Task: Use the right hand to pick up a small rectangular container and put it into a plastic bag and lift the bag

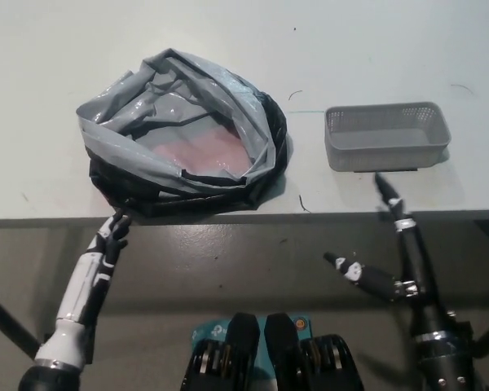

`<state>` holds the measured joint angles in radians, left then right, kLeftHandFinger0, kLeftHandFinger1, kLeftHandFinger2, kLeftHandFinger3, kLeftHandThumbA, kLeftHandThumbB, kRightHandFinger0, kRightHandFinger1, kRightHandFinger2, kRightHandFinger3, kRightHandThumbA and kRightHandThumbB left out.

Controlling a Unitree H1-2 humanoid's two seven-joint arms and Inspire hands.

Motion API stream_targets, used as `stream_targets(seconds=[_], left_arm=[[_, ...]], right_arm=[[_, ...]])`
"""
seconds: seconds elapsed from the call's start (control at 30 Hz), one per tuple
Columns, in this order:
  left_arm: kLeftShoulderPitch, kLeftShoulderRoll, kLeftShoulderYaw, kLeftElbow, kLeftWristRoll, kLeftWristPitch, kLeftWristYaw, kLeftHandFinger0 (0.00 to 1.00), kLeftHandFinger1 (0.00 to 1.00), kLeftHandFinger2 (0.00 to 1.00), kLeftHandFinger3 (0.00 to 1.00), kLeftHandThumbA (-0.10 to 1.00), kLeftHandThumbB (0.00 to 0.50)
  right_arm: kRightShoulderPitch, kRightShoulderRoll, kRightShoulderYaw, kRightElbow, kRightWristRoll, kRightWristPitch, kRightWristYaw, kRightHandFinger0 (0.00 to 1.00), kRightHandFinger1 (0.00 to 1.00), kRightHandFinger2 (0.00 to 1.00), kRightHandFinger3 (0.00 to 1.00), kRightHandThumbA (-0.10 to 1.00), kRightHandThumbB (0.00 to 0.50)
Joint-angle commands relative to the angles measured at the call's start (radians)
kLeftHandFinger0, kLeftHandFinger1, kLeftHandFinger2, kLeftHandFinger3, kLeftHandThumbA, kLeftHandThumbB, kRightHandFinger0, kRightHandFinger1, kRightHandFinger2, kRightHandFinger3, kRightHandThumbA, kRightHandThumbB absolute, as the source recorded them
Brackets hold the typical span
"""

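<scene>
You can't make out what lies inside the plastic bag [183, 134]; only a pinkish patch shows through its crumpled grey-and-black folds. The small rectangular container [387, 136], a grey mesh-walled basket, sits empty on the white table [350, 49], well to the right of the bag. Your right hand [387, 244] hovers just below it, fingers spread, holding nothing. Your left hand [112, 236] is by the bag's lower edge; whether it grips it can't be told.

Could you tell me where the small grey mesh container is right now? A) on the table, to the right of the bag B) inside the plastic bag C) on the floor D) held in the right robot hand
A: the grey mesh container sits on the table right of the plastic bag, with the open right robot hand below it, not touching.
</scene>
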<state>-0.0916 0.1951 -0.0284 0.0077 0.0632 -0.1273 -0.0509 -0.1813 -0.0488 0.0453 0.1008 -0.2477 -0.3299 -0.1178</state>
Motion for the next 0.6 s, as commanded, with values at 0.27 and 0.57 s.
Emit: stream_targets(seconds=[0.27,0.57], left_arm=[[-0.015,-0.009,-0.013,-0.044,0.000,-0.059,-0.019,1.00,1.00,1.00,1.00,1.00,0.217],[0.033,-0.022,-0.005,-0.052,-0.014,-0.068,-0.013,1.00,1.00,1.00,1.00,1.00,0.209]], right_arm=[[-0.035,-0.064,-0.145,-0.277,0.038,0.019,-0.032,1.00,1.00,1.00,1.00,0.90,0.191],[-0.283,-0.376,-0.124,-0.464,-0.059,0.457,0.284,1.00,1.00,1.00,1.00,1.00,0.330]])
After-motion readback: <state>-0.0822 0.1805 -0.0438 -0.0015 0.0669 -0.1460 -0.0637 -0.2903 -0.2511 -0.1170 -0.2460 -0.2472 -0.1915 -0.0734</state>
